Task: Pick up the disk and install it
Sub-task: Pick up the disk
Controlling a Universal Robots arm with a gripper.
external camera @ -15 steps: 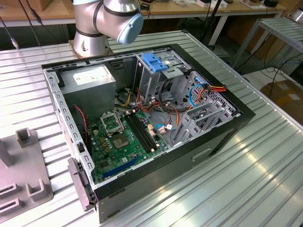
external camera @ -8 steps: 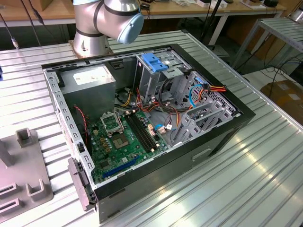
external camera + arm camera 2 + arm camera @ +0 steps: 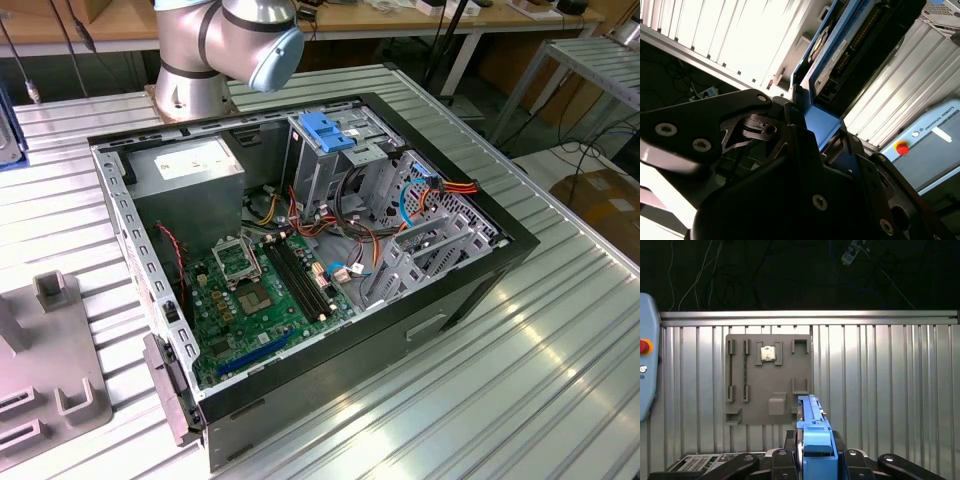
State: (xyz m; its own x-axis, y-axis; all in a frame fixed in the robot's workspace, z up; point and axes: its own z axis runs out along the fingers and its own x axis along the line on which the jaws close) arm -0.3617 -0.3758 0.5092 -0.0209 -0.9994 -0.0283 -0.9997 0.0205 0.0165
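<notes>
- In the exterior view, a grey fixture plate [image 3: 60, 390] lies on the ribbed metal table [image 3: 560, 380]; an open computer case [image 3: 470, 290] stands just beside the plate, on the exterior view's right of it
- Inside the case, a green motherboard [image 3: 260, 300] lies on the side nearest the plate; a grey power supply [image 3: 190, 170] and a metal drive cage [image 3: 330, 175] topped by a blue latch [image 3: 325, 132] sit farther from the plate
- The arm [image 3: 230, 40] rises from its base beyond the case, well apart from the plate
- In the second wrist view, the black pincer [image 3: 817, 135] is clamped on the disk [image 3: 860, 55], its fingers [image 3: 775, 117] pressing the blue side rail [image 3: 822, 117]; the dark body with its row of connector pins juts out past the fingers, clear of the table
- A teach pendant [image 3: 930, 145] with a red button lies on the table beyond the disk
- In the first wrist view, the disk is held edge-on between the closed fingers, seen against the plate's edge that faces away from the pendant
- A small square chip [image 3: 769, 353] sits in one recess of the plate
</notes>
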